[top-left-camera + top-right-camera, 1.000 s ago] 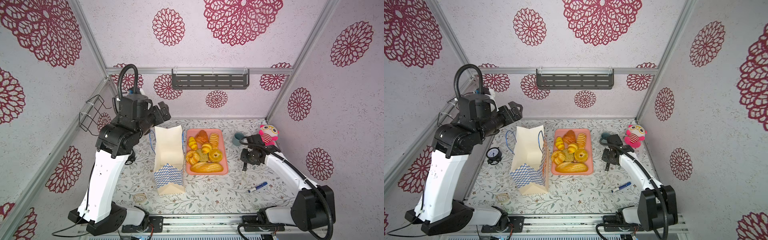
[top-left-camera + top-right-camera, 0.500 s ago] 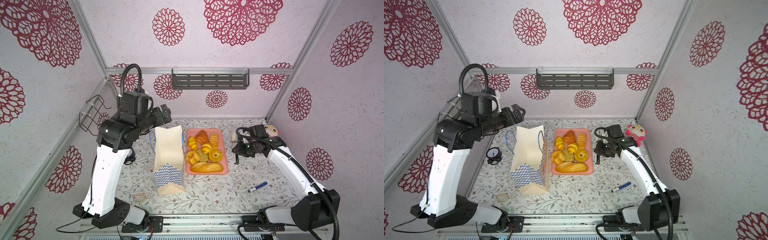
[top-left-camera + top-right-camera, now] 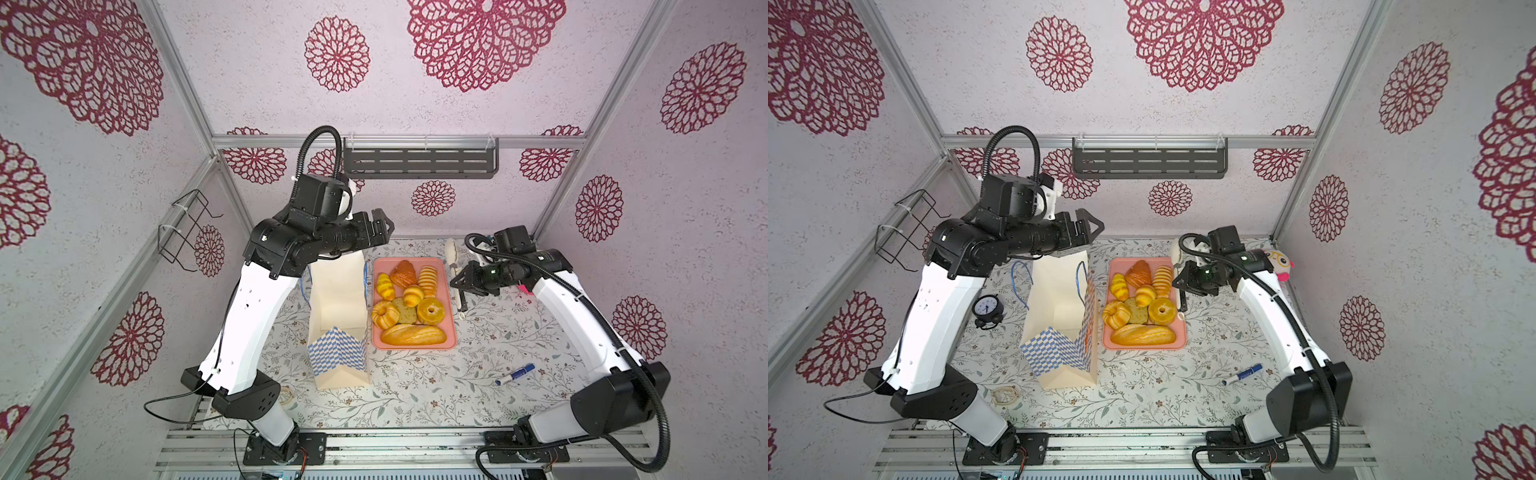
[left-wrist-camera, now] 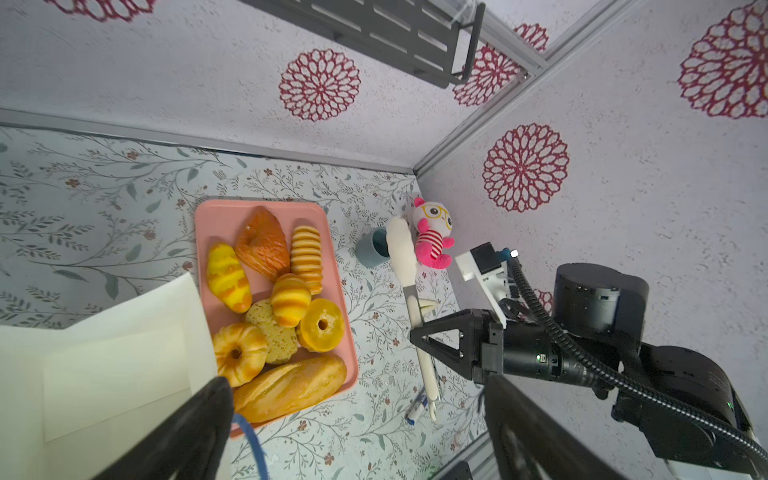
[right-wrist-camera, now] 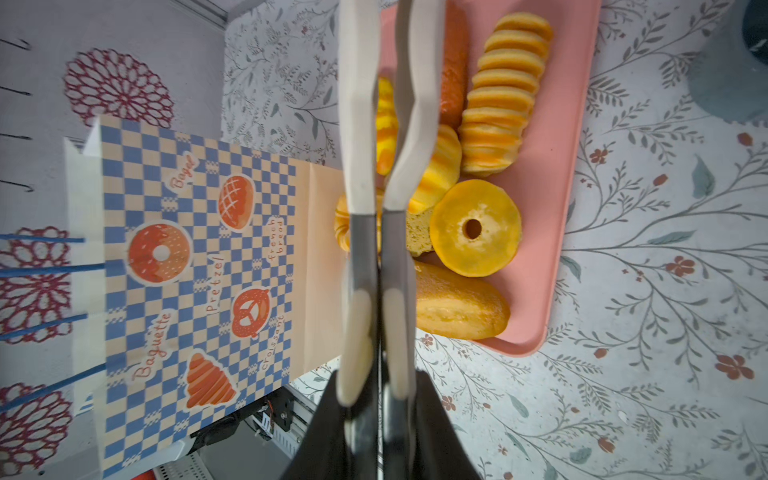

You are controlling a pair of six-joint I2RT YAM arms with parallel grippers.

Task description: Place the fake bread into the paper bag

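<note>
Glossy golden fake bread (image 3: 412,296), left hand (image 3: 384,227) wide, right hand (image 3: 455,282) gripping tongs (image 3: 452,254)

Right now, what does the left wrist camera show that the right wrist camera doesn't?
Only the left wrist view shows the pink plush toy and the wall shelf. Only the right wrist view shows the checkered, pastry-printed face of the paper bag. Both show the fake bread on the pink tray, and the tongs.
</note>
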